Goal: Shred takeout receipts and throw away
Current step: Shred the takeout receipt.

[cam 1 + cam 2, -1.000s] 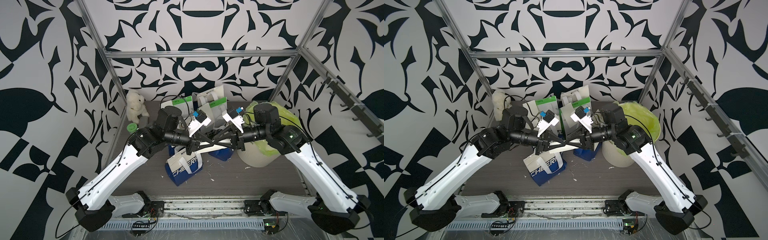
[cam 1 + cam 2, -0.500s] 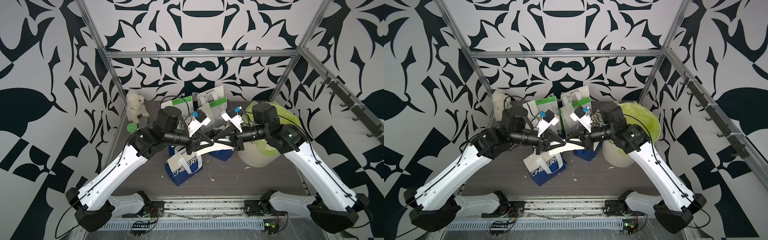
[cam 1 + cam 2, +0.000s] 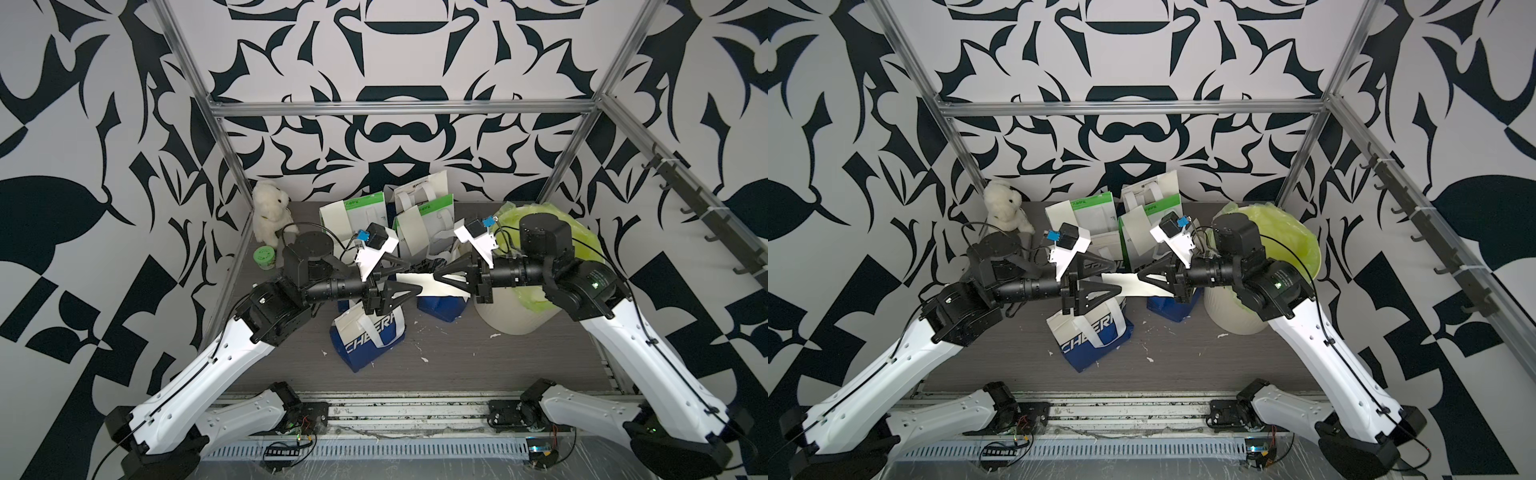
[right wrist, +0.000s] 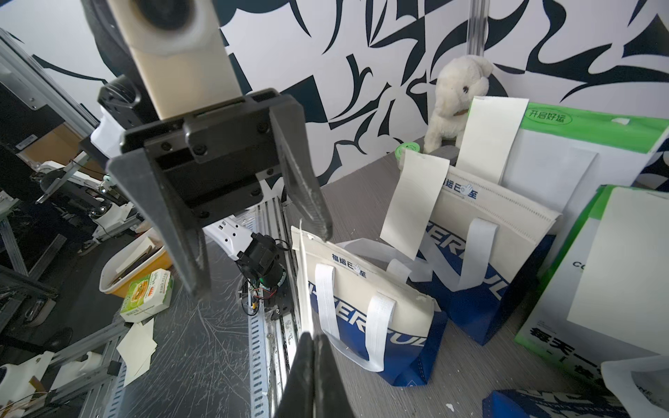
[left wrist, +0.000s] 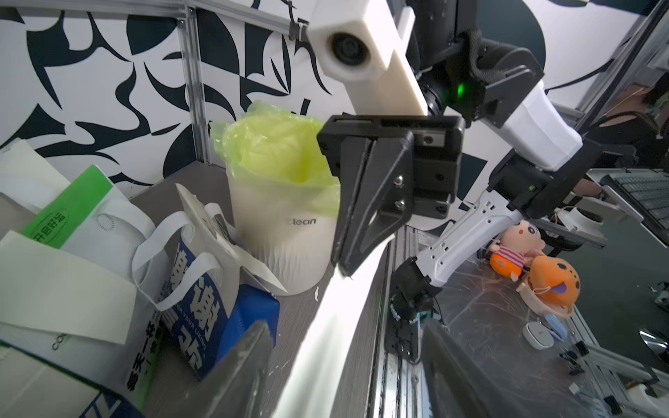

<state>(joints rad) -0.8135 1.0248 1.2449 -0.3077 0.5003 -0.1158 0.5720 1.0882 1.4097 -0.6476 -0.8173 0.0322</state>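
Receipt (image 3: 1131,287) in right end effector (image 3: 1138,276); bags (image 3: 1096,345) beneath, bin (image 3: 1229,309) beside.

Plush bear (image 3: 269,212) beside green jar (image 3: 264,257)

The left hand (image 3: 1119,275) has let go of the receipt (image 3: 1133,289). The right hand (image 3: 1139,276) has clamped it.
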